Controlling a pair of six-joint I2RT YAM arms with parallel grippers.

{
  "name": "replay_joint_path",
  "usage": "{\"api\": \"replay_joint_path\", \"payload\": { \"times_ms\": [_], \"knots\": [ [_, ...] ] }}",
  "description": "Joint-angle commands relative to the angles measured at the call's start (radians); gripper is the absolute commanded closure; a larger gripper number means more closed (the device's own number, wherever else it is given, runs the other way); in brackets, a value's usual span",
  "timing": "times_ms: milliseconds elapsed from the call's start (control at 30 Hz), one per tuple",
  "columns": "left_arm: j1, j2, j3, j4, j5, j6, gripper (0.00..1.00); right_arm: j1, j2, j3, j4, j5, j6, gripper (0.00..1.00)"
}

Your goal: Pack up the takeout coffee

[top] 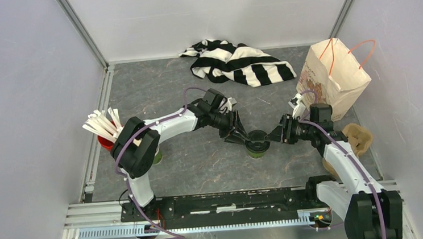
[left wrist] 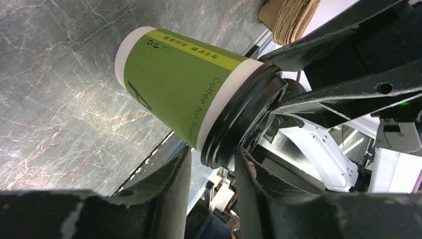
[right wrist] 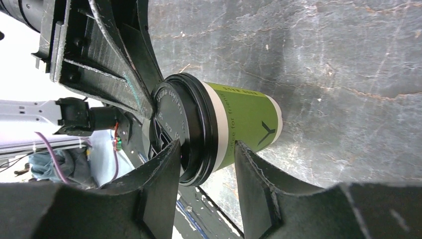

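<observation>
The takeout coffee [top: 256, 145], a green paper cup with a black lid, stands on the grey table between both arms. My left gripper [top: 239, 135] reaches it from the left and my right gripper [top: 275, 137] from the right. In the left wrist view the cup [left wrist: 174, 84] fills the middle, and my left gripper [left wrist: 213, 152] is partly open with the lid rim between its tips. In the right wrist view the cup [right wrist: 244, 127] shows, and my right gripper [right wrist: 207, 147] is partly open, one finger on the lid top, the other by the cup wall.
A brown paper bag [top: 334, 78] with orange handles stands at the back right. A cardboard cup carrier [top: 359, 139] lies near the right arm. A striped cloth [top: 239, 60] lies at the back. A red cup of white sticks [top: 105, 133] and green cups [top: 156, 157] stand at the left.
</observation>
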Motion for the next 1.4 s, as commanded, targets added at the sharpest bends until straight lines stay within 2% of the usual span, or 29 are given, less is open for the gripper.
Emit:
{"api": "replay_joint_path", "payload": {
  "times_ms": [0,300,567,867,1000,1100,1300,1367],
  "knots": [
    [0.003,0.011,0.022,-0.104,-0.001,0.116,0.59,0.004,0.010,-0.041,0.134,-0.067,0.041,0.52],
    [0.053,-0.110,-0.120,-0.107,-0.002,0.140,0.64,0.063,0.069,-0.103,0.347,-0.122,0.157,0.53],
    [0.091,-0.167,-0.175,-0.067,0.004,0.121,0.60,0.074,0.145,-0.125,0.454,-0.146,0.193,0.53],
    [0.088,-0.158,-0.237,-0.044,-0.017,0.109,0.61,0.076,0.182,-0.202,0.382,-0.127,0.072,0.53],
    [0.088,-0.178,-0.217,-0.085,-0.029,0.135,0.61,0.080,0.177,-0.149,0.281,-0.107,0.019,0.53],
    [0.088,-0.216,-0.184,-0.088,-0.024,0.134,0.54,0.091,0.160,-0.063,0.229,-0.088,0.029,0.50],
    [0.088,-0.264,-0.114,-0.128,-0.051,0.150,0.31,0.146,0.164,0.074,0.174,-0.076,0.050,0.38],
    [0.087,-0.265,-0.101,-0.136,-0.067,0.156,0.27,0.163,0.164,0.097,0.150,-0.071,0.038,0.33]
  ]
}}
